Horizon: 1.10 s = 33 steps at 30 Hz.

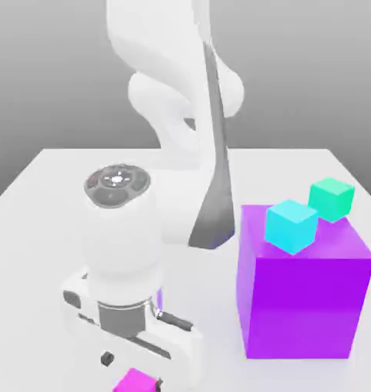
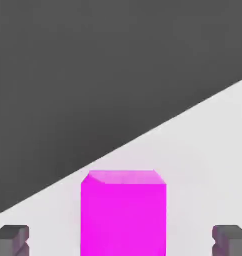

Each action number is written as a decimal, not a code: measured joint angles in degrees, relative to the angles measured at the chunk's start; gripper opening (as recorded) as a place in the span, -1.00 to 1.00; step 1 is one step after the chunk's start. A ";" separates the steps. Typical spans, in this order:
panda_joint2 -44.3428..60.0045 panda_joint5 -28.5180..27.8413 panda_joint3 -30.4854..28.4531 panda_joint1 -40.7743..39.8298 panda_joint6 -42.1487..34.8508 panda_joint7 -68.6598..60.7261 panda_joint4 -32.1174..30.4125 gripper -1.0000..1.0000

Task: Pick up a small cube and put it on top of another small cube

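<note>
The small magenta cube (image 1: 135, 380) sits on the white table near its front edge. My gripper (image 1: 132, 371) hangs straight over it, open, one dark fingertip (image 1: 106, 357) on either side. In the hand view the magenta cube (image 2: 123, 212) stands between the two grey fingertips (image 2: 12, 240), with a wide gap to each, and the gripper (image 2: 122, 240) is not touching it. The other small cube, light cyan-blue (image 1: 290, 225), rests on top of the large purple cube (image 1: 303, 298) at the exterior view's right.
A greener teal small cube (image 1: 331, 198) sits at the back of the purple cube's top. The white arm (image 1: 181, 115) rises behind my hand. The table's edge (image 2: 143, 135) runs close past the magenta cube.
</note>
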 joint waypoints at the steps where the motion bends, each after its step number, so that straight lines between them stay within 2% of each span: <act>1: 0.00 0.00 0.00 0.00 0.00 0.00 0.00 -1.00; 8: -0.82 0.00 0.07 -0.07 -0.61 0.03 -0.19 -1.00; 12: -8.41 0.22 0.47 0.04 -6.60 -0.06 -1.79 -1.00; 18: -20.77 1.25 4.09 3.46 -16.97 0.40 -3.56 -1.00; 33: -50.16 6.55 11.59 15.91 -41.40 0.29 -8.34 -1.00</act>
